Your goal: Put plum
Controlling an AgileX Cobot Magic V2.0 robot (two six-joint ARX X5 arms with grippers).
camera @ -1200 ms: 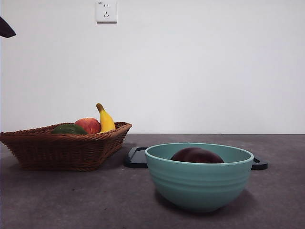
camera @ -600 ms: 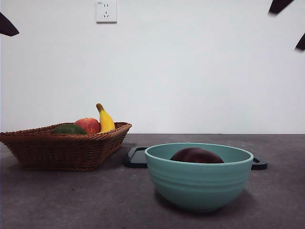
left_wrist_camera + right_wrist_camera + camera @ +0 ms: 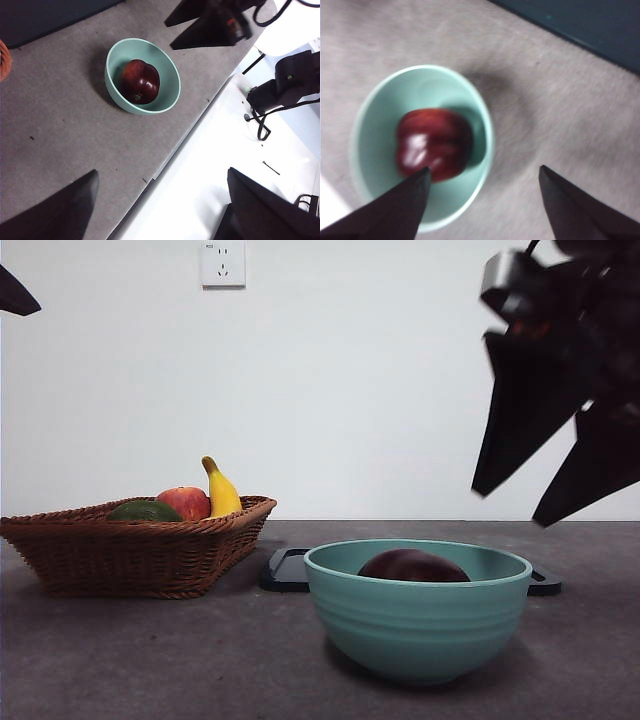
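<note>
The plum (image 3: pixel 413 566), dark maroon and glossy, lies inside a teal bowl (image 3: pixel 420 625) near the table's front. The left wrist view shows the plum (image 3: pixel 141 81) in the bowl (image 3: pixel 109 75) from far off. In the right wrist view the plum (image 3: pixel 434 143) fills the bowl's (image 3: pixel 375 125) middle. My right gripper (image 3: pixel 510 505) hangs open above and to the right of the bowl, clear of it and empty; its own view shows it (image 3: pixel 484 169) over the bowl's rim. My left gripper (image 3: pixel 162 171) is open, high over the table's edge, and shows as a black tip (image 3: pixel 15 295) at the top left.
A wicker basket (image 3: pixel 140 550) at the left holds a red apple (image 3: pixel 185 503), a banana (image 3: pixel 222 492) and a dark green fruit (image 3: pixel 145 511). A flat black tray (image 3: pixel 285 570) lies behind the bowl. The right gripper (image 3: pixel 170 36) also shows in the left wrist view.
The right arm has come down from the top right corner, now large and dark above the bowl's right side. The plum, bowl and basket have not moved.
</note>
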